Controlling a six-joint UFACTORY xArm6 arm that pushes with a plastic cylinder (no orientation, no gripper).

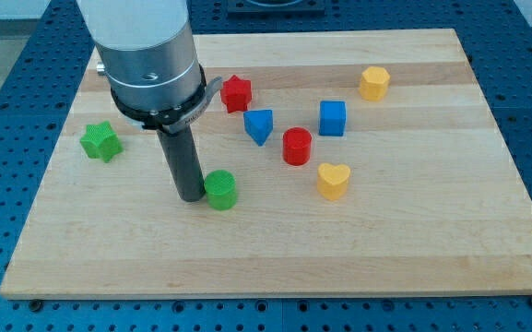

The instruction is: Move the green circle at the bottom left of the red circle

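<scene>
One camera view, eight blocks on wooden board [413,249]. Green circle [220,189]: short, bright green cylinder, flat top, upright, at 8 o'clock from red circle [296,146], well apart. Our rod carries no jaws; my tip [191,197] sits at 9 o'clock of green circle, touching its side. Yellow heart [333,181] at 4 o'clock of red circle, blue wedge-like block [259,125] at 10 o'clock. Green star [100,141] at 10 o'clock of tip, apart.
</scene>
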